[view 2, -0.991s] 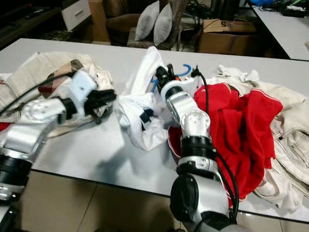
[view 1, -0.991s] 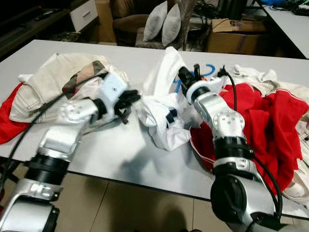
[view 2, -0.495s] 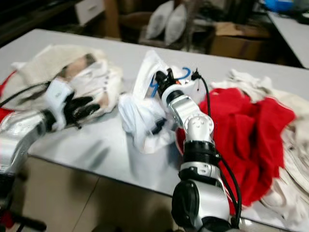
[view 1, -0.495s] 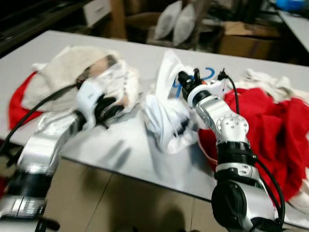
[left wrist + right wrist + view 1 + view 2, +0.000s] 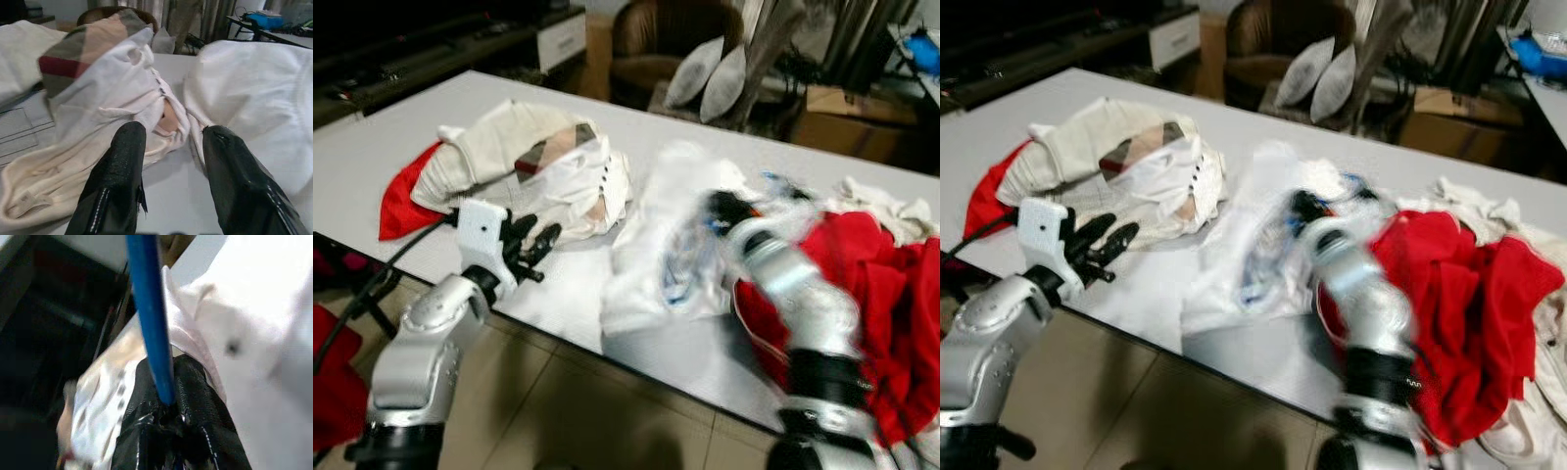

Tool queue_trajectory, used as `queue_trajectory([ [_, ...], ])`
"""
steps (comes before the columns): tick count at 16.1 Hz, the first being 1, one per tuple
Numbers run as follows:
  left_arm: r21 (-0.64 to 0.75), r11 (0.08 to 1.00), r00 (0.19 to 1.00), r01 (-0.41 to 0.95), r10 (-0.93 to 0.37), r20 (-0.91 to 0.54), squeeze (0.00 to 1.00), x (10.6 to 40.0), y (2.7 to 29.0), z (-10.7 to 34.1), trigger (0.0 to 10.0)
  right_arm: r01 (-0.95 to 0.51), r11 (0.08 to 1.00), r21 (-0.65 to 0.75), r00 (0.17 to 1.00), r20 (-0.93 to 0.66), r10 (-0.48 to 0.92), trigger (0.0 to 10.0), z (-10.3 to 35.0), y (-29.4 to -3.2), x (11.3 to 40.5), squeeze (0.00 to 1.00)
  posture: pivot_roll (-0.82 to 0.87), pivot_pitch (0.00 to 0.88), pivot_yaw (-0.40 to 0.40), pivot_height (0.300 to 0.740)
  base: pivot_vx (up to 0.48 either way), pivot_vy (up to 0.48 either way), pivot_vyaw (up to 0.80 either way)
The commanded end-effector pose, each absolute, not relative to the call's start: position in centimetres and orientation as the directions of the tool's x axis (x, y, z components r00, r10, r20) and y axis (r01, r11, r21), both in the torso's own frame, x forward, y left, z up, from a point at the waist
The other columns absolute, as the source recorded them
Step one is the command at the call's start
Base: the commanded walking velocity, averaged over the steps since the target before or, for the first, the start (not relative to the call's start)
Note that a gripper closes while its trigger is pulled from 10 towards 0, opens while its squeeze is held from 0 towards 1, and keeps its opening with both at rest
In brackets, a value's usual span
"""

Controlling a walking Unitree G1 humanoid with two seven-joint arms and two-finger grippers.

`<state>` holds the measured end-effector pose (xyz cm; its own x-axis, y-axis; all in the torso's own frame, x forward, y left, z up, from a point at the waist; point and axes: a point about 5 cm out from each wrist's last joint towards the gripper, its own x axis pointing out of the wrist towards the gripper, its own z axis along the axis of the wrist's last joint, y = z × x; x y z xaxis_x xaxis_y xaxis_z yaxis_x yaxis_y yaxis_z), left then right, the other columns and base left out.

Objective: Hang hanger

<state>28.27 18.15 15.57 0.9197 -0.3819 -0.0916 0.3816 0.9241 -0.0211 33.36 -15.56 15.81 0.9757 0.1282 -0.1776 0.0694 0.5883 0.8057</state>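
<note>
A blue hanger (image 5: 149,318) is pinched between the black fingers (image 5: 198,401) of my right gripper (image 5: 168,404), which is shut on its rod. In the head views that gripper (image 5: 717,208) is motion-blurred above a white shirt (image 5: 671,230) draped mid-table, with blue streaks of the hanger showing through the cloth. My left gripper (image 5: 536,253) stands open near the table's front edge, holding nothing. In the left wrist view its fingers (image 5: 124,166) point at a cream garment with plaid lining (image 5: 93,63).
A cream and white clothes pile (image 5: 499,147) with a red cloth (image 5: 401,201) lies at the table's (image 5: 421,108) left. Red garments (image 5: 876,294) are heaped at the right. Behind the table are an armchair with pillows (image 5: 705,69) and a cardboard box (image 5: 847,103).
The camera has swung, shifting the whole scene. My left gripper has drawn back from the white shirt toward the table's front edge. The right arm is now blurred, moving with the hanger.
</note>
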Motion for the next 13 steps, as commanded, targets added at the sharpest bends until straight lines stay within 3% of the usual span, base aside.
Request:
queue_trajectory([
  [1,-0.018,0.921,0.916,0.389,-0.388,-0.104,0.00,28.3,17.5,15.6,10.0,0.074,0.578,0.813,0.980,-0.168,0.110,10.0,16.3,-16.3,33.1,0.00,0.03,0.034,-0.026,0.740,0.000,0.000,0.00],
  [4,-0.004,0.919,0.910,0.395,-0.392,-0.136,0.00,28.0,17.1,15.5,10.0,0.139,0.576,0.805,0.979,-0.201,0.044,10.0,16.9,-17.2,32.8,0.00,-0.02,0.056,-0.026,0.740,0.000,0.000,0.00],
  [9,0.016,0.921,0.912,0.390,-0.383,-0.149,0.00,28.7,16.9,15.3,10.0,0.238,0.527,0.816,0.969,-0.238,-0.070,10.0,17.2,-19.4,32.1,0.00,-0.07,0.023,-0.036,0.740,0.000,0.000,0.00],
  [13,0.009,0.916,0.907,0.402,-0.396,-0.142,0.00,29.0,16.3,15.4,10.0,0.228,0.544,0.808,0.971,-0.231,-0.064,10.0,17.7,-19.6,32.0,0.00,-0.08,0.015,-0.035,0.740,-0.272,0.000,0.00],
])
